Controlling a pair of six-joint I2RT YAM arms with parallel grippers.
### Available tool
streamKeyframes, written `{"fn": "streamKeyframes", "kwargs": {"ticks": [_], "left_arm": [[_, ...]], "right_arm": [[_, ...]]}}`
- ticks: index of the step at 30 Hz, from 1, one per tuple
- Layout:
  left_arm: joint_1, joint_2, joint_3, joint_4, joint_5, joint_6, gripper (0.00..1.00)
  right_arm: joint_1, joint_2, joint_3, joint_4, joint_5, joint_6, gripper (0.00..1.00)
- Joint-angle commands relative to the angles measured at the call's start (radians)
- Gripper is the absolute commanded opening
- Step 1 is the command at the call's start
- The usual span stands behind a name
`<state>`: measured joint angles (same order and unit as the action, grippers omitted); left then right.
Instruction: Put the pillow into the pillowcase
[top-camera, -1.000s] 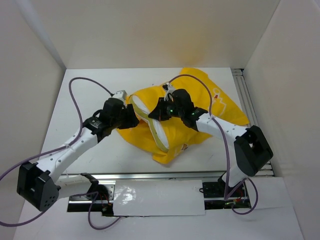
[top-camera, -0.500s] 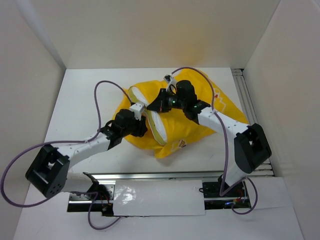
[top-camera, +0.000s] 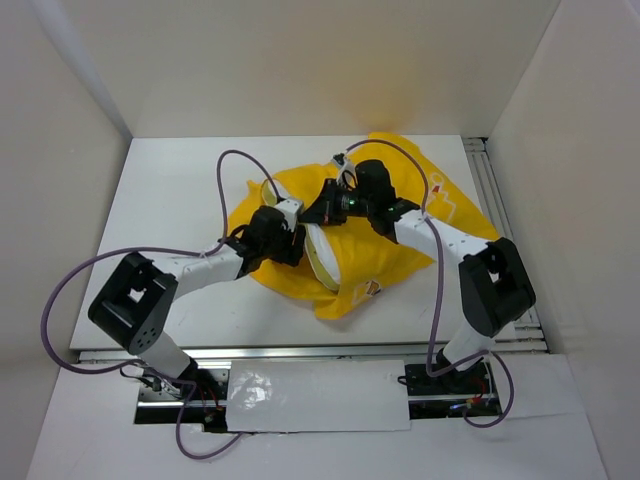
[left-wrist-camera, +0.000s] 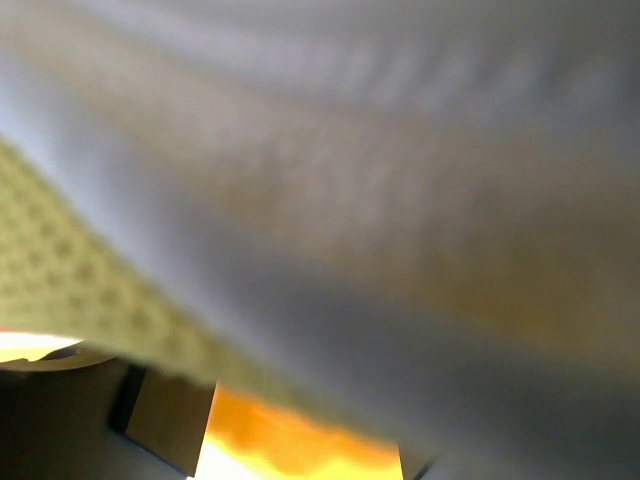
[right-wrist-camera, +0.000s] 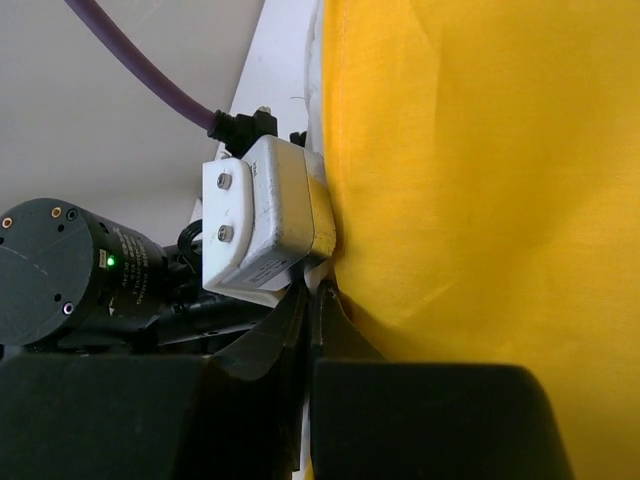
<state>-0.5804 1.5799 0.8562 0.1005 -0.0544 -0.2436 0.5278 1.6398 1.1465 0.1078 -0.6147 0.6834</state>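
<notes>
The yellow pillowcase (top-camera: 372, 262) lies crumpled mid-table. The white pillow (top-camera: 322, 258) is partly inside it, with a curved edge showing at the opening. My left gripper (top-camera: 293, 237) is pushed in at that opening. In the left wrist view the blurred pillow (left-wrist-camera: 350, 180) and its pale yellow seam (left-wrist-camera: 70, 290) fill the frame, and yellow pillowcase (left-wrist-camera: 290, 440) shows between the parted fingers. My right gripper (top-camera: 318, 215) is shut on the pillowcase edge beside the left wrist. In the right wrist view its jaws (right-wrist-camera: 312, 300) pinch the pillowcase (right-wrist-camera: 480, 180).
The left arm's white wrist camera box (right-wrist-camera: 265, 215) presses against the right fingers. Purple cables (top-camera: 235, 160) loop above the table. A metal rail (top-camera: 497, 200) runs along the right edge. White walls enclose the table on three sides.
My left arm has swung right and reached further into the pillowcase opening. My right gripper has barely moved, holding the edge. The pillowcase is spread about as wide as before.
</notes>
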Motion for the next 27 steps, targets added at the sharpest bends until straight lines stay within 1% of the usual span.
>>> {"fn": "streamKeyframes", "kwargs": {"ticks": [1, 2, 5, 9, 12, 14, 15, 16, 17, 18, 19, 21, 22, 23, 24, 26, 27], "left_arm": [[-0.024, 0.028, -0.017, -0.010, 0.054, -0.017, 0.73], [-0.024, 0.028, -0.061, 0.036, 0.068, -0.043, 0.73], [-0.036, 0.017, -0.100, 0.080, 0.088, -0.055, 0.74], [-0.073, 0.078, -0.088, 0.100, 0.077, -0.065, 0.74], [-0.082, 0.158, -0.043, 0.065, 0.062, -0.078, 0.72], [-0.093, 0.187, -0.031, 0.055, 0.051, -0.089, 0.65], [-0.102, 0.209, -0.019, 0.054, 0.013, -0.098, 0.59], [-0.111, 0.209, -0.019, 0.041, 0.004, -0.099, 0.49], [-0.111, 0.222, -0.008, 0.028, -0.008, -0.099, 0.49], [-0.125, 0.232, -0.008, 0.028, -0.053, -0.108, 0.47], [-0.139, 0.232, -0.008, 0.028, -0.065, -0.108, 0.43], [-0.148, 0.241, 0.003, 0.018, -0.117, -0.117, 0.37], [-0.159, 0.241, 0.003, 0.018, -0.127, -0.117, 0.31], [-0.159, 0.241, 0.003, 0.018, -0.127, -0.117, 0.23], [-0.159, 0.250, -0.006, 0.028, -0.115, -0.117, 0.08], [-0.159, 0.259, -0.006, 0.028, -0.105, -0.129, 0.00], [-0.159, 0.259, -0.006, 0.028, -0.105, -0.140, 0.00]], "right_arm": [[0.015, -0.021, 0.073, 0.145, -0.109, 0.051, 0.00], [0.015, -0.021, 0.073, 0.156, -0.109, 0.051, 0.00], [0.006, -0.003, 0.073, 0.167, -0.128, 0.062, 0.00], [0.006, 0.006, 0.061, 0.187, -0.138, 0.091, 0.00], [-0.003, 0.006, 0.061, 0.196, -0.138, 0.091, 0.00], [-0.003, 0.006, 0.052, 0.196, -0.138, 0.091, 0.00], [-0.003, -0.003, 0.052, 0.196, -0.138, 0.091, 0.00], [-0.003, -0.003, 0.052, 0.196, -0.138, 0.091, 0.00], [-0.012, -0.003, 0.052, 0.196, -0.138, 0.100, 0.00], [-0.012, -0.003, 0.041, 0.196, -0.138, 0.100, 0.00], [-0.012, -0.003, 0.041, 0.207, -0.138, 0.111, 0.00], [-0.023, -0.003, 0.041, 0.219, -0.148, 0.123, 0.00], [-0.023, -0.003, 0.030, 0.233, -0.158, 0.134, 0.00], [-0.023, -0.003, 0.030, 0.233, -0.158, 0.134, 0.00], [-0.023, -0.003, 0.030, 0.233, -0.158, 0.134, 0.00], [-0.032, -0.015, 0.021, 0.233, -0.158, 0.134, 0.00], [-0.032, -0.027, 0.021, 0.222, -0.158, 0.134, 0.00]]}}
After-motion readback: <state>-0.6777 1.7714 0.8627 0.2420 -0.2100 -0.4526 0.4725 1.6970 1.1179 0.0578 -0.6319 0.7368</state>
